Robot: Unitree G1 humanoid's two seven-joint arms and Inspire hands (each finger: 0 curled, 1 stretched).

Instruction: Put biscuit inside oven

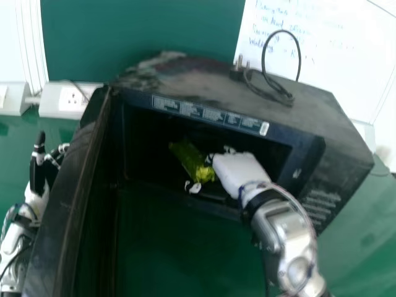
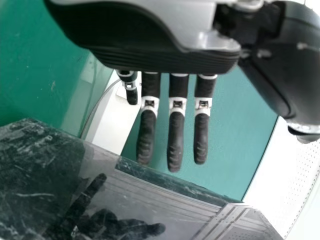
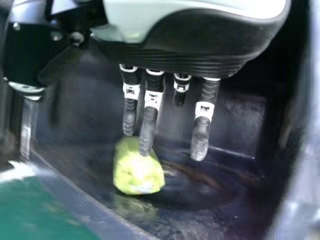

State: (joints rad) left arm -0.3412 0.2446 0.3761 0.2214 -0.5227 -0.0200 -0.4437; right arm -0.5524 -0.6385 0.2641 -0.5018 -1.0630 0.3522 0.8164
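Note:
My right hand [image 1: 238, 172] reaches through the opening of the black oven [image 1: 213, 128], beside the green-yellow biscuit packet [image 1: 192, 162] lying inside. In the right wrist view the right hand [image 3: 150, 105] has its fingers extended and open, over the near end of the packet [image 3: 137, 170]; whether they touch I cannot tell. My left hand [image 1: 43, 164] is at the left, outside the open oven door [image 1: 77, 198]. In the left wrist view the left hand [image 2: 175, 125] has straight fingers beside the door's glossy surface [image 2: 125, 200].
A black cable with a plug [image 1: 272, 86] lies on top of the oven. Wall sockets [image 1: 73, 99] are behind at the left, and a whiteboard [image 1: 315, 55] stands at the back right. The green table [image 1: 359, 229] extends around the oven.

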